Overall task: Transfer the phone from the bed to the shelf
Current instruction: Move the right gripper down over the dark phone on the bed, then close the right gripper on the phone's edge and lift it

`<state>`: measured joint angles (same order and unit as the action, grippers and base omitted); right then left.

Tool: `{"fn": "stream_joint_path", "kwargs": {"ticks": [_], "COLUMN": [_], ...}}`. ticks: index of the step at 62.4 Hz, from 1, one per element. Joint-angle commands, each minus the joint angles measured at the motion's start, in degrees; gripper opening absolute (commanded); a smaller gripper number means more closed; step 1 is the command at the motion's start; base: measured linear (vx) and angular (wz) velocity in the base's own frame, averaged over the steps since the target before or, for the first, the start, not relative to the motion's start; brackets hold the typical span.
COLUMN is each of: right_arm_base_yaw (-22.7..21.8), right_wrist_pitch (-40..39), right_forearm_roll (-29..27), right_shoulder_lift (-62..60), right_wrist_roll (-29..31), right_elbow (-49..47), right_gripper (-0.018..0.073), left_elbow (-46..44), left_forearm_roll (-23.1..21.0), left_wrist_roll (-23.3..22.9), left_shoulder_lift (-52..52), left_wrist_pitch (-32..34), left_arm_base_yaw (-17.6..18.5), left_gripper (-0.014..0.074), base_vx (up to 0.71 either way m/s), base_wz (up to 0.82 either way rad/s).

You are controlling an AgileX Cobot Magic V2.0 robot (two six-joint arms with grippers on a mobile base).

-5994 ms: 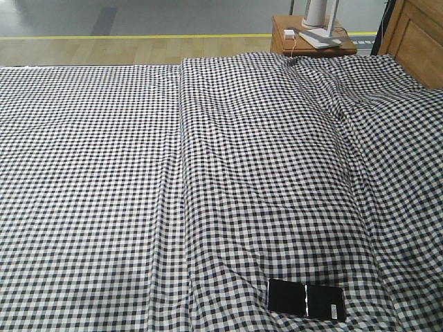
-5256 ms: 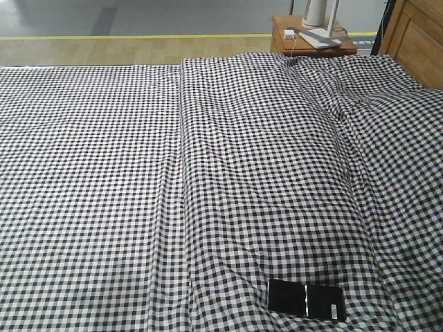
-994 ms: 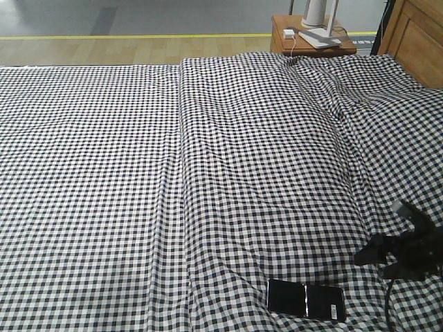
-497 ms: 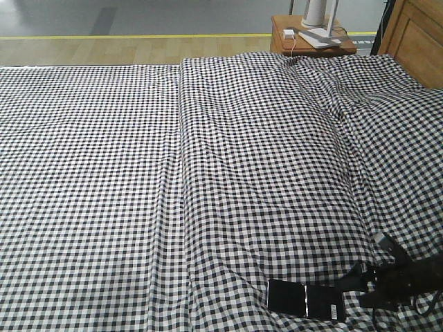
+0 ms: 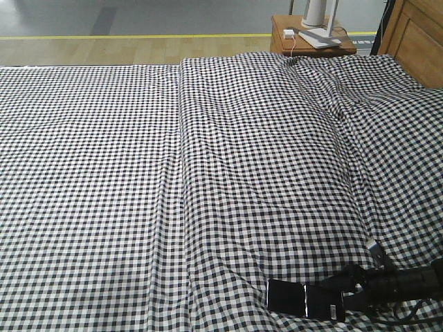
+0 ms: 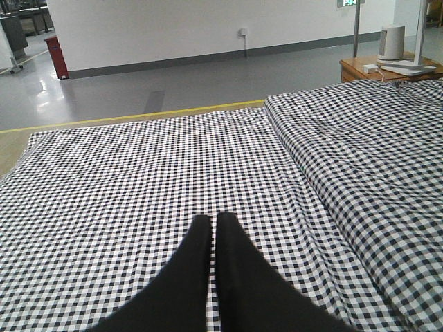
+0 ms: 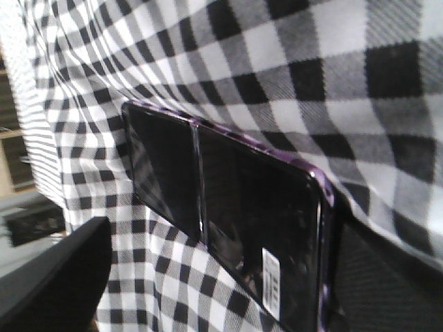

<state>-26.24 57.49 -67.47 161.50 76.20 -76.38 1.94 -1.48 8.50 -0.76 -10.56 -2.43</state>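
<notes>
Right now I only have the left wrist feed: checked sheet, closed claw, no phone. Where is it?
Observer: Front view has the phone lying flat on the bed, at the near edge, right side.
Operator: Is it gripped yet?
Observer: Not that I can see. The right claw is at the phone's right end. The right wrist view shows its fingers spread either side of the phone, with a gap between one finger and the phone's edge.
</notes>
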Motion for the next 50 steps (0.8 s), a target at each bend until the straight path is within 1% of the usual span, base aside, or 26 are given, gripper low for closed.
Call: {"fn": "stream_joint_path", "kwargs": {"ticks": [1, 6, 15, 22, 26, 32, 36, 42, 50], "right_arm_base_yaw": [-0.05, 0.21, 2.36, 4.03, 4.09, 3.89, 3.7, 3.7, 3.4], "right_wrist_pitch": [6.4, 8.71, 11.33, 10.93, 11.25, 11.77, 12.58, 13.6, 14.88], "right_forearm_roll": [-1.95, -3.55, -6.15, -6.37, -6.57, -6.47, -6.15, -5.24, -5.09], "right_shoulder_lift": [-1.09, 0.71, 2.74, 2.81, 2.81, 2.81, 2.81, 2.81, 2.81], "right_wrist_roll": [0.9, 1.53, 4.39, 6.0, 6.01, 6.01, 6.01, 6.06, 6.93], "right_elbow": [-1.07, -1.29, -1.29, -1.31, -1.31, -1.31, -1.31, -1.31, -1.31], "right_gripper": [0.0594, 0.0594, 0.0594, 0.0593, 0.0586, 0.0547, 0.0496, 0.0386, 0.0167], "left_elbow": [-1.22, -1.22, -1.22, -1.22, -1.22, -1.22, -1.22, -1.22, -1.22], "left_forearm_roll": [-0.52, -0.52, -0.52, -0.52, -0.52, -0.52, -0.52, -0.52, -0.52], "left_wrist_roll": [-0.33, -0.33, -0.33, -0.33, -0.33, -0.33, -0.33, -0.33, -0.33], "left_shoulder_lift": [-0.77, -0.77, -0.77, -0.77, -0.77, -0.77, -0.77, -0.77, -0.77], "left_wrist_pitch": [4.15, 4.15, 4.15, 4.15, 4.15, 4.15, 4.15, 4.15, 4.15], "left_arm_base_yaw": [0.2, 0.2, 0.2, 0.2, 0.2, 0.2, 0.2, 0.2, 0.2], "left_gripper": [0.0001, 0.0001, 0.0001, 0.0001, 0.0001, 0.0001, 0.0001, 0.0001, 0.0001], "base_vx": [0.0, 0.0, 0.0, 0.0, 0.0, 0.0, 0.0, 0.0, 0.0], "base_wz": [0.0, 0.0, 0.0, -0.01, 0.0, 0.0, 0.0, 0.0, 0.0]}}
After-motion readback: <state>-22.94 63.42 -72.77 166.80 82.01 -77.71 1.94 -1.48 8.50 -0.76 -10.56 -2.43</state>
